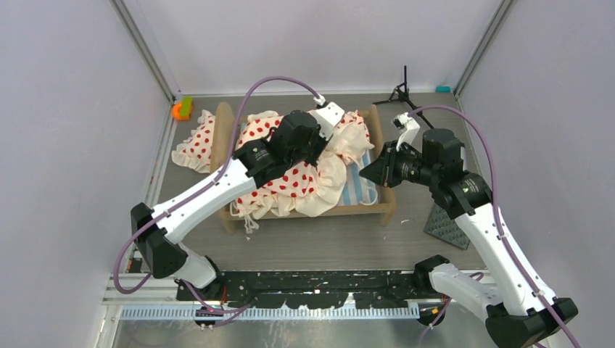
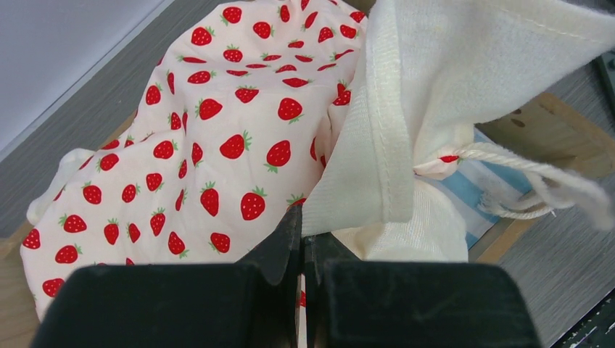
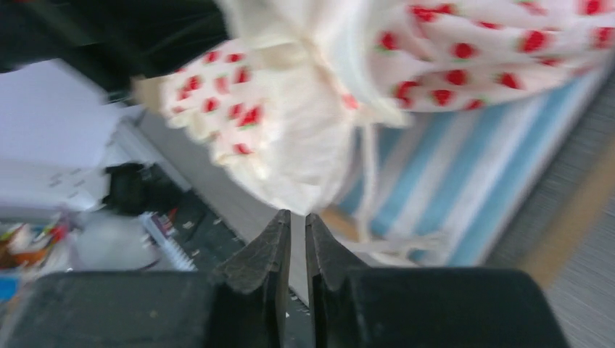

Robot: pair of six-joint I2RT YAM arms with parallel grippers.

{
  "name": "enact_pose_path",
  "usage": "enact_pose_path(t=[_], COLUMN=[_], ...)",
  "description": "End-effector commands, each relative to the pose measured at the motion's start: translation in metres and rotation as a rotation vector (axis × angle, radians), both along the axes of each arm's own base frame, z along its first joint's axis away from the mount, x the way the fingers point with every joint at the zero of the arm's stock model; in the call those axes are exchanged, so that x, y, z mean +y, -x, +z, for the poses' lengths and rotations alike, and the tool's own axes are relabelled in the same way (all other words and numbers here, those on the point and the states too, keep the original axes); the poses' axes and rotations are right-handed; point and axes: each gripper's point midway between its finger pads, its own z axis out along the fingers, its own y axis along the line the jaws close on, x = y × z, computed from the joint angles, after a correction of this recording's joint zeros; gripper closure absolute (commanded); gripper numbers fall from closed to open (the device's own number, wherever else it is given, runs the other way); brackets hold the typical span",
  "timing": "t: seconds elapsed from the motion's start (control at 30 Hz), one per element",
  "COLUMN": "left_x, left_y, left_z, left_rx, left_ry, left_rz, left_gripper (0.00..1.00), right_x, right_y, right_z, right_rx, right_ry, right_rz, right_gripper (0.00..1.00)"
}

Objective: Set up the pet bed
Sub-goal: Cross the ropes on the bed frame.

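Currently the pet bed (image 1: 341,211) sits mid-desk (image 1: 326,243), nearer the far edge, long side parallel to it. The bedding (image 1: 301,181) is heaped and bunched on top; the striped mattress (image 1: 365,185) is bare only at the right end. A loose piece (image 1: 194,141) of the same print lies toward the far-left corner.

Jaw state:
- **left gripper** (image 2: 302,243): closed, pinching the bedding's cream hem (image 2: 384,145).
- **right gripper** (image 3: 297,221): jaws nearly together, nothing between them, just beside the bed's right end.

Judgement: the cloth is light and limp, and will drape and catch on the end boards (image 1: 223,134). Take hems or corners, not the middle. The bed itself is stiff and light, and may slide if tugged.
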Motion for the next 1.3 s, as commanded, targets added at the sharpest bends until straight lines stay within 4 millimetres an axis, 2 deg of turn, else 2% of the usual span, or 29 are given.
enact_pose_path(t=[0.0, 0.07, 0.13, 0.2, 0.3, 0.4, 0.47, 0.57, 0.63, 0.77, 0.9, 1.03, 1.27], left_x=[0.009, 0.010, 0.010, 0.011, 0.014, 0.017, 0.019, 0.020, 0.020, 0.020, 0.020, 0.018, 0.017], left_y=[-0.003, -0.004, -0.004, -0.003, -0.002, -0.002, -0.002, -0.003, -0.003, -0.003, -0.005, -0.005, -0.007], left_z=[0.019, 0.019, 0.021, 0.023, 0.023, 0.023, 0.025, 0.029, 0.030, 0.033, 0.033, 0.032, 0.031], left_rx=[-0.061, -0.063, -0.064, -0.067, -0.073, -0.080, -0.086, -0.095, -0.097, -0.102, -0.102, -0.101, -0.097], left_ry=[0.031, 0.031, 0.031, 0.034, 0.031, 0.027, 0.024, 0.028, 0.028, 0.032, 0.032, 0.033, 0.030], left_rz=[0.027, 0.031, 0.031, 0.032, 0.035, 0.040, 0.045, 0.047, 0.046, 0.048, 0.048, 0.047, 0.047], left_gripper=[1.00, 1.00, 1.00, 1.00, 1.00, 1.00, 1.00, 1.00, 1.00, 1.00, 1.00, 1.00, 1.00], right_x=[0.042, 0.045, 0.039, 0.023, -0.015, -0.040, -0.042, -0.030, -0.021, -0.017, -0.007, 0.004, 0.010], right_y=[0.039, 0.042, 0.036, 0.022, 0.000, -0.008, -0.007, -0.014, -0.024, -0.040, -0.040, -0.038, -0.020], right_z=[0.042, 0.045, 0.036, 0.018, -0.012, -0.038, -0.052, -0.065, -0.064, -0.067, -0.065, -0.043, -0.009], right_rx=[0.006, 0.012, 0.029, 0.050, 0.071, 0.091, 0.118, 0.091, 0.004, -0.123, -0.175, -0.295, -0.507], right_ry=[-0.274, -0.305, -0.268, -0.180, -0.009, 0.121, 0.154, 0.101, 0.013, -0.094, -0.140, -0.208, -0.269], right_rz=[0.286, 0.306, 0.235, 0.096, -0.148, -0.258, -0.247, -0.218, -0.215, -0.257, -0.200, -0.140, -0.057], right_gripper=[0.78, 0.73, 0.64, 0.59, 0.55, 0.50, 0.45, 0.41, 0.40, 0.40, 0.40, 0.40, 0.43])
